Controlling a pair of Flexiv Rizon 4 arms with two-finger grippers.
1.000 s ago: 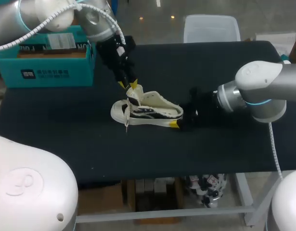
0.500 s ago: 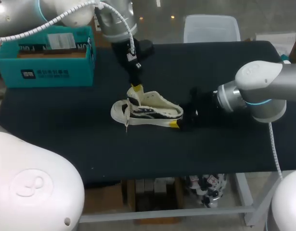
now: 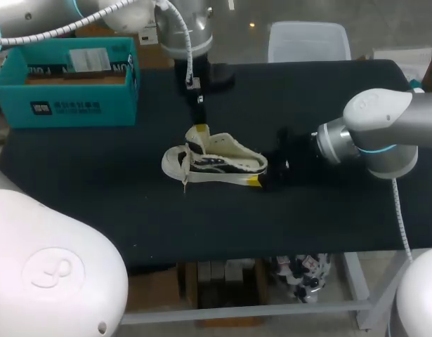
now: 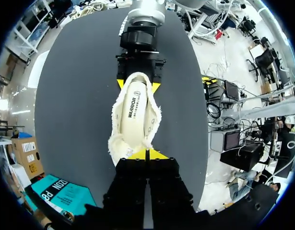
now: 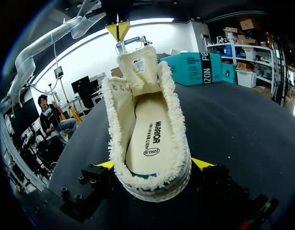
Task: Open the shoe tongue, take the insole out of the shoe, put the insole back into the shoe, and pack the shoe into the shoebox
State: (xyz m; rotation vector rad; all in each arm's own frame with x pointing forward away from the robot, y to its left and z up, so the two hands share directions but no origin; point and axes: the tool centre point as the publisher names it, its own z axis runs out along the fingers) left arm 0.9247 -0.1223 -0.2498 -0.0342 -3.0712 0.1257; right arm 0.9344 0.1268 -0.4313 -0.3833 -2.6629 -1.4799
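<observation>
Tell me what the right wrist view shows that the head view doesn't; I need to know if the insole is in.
Right wrist only: the insole lying inside the shoe, and the right gripper clamping its heel from both sides. Head only: the shoe's outer side and laces. Both: the left gripper shut just above the raised tongue, and the teal shoebox.

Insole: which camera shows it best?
Right wrist view: it looks straight into the shoe, the insole bare along its length. Left wrist view shows it too, from above the lifted tongue. Head view shows mostly the shoe's side.

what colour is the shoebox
The shoebox is teal, clearest in the head view.
</observation>
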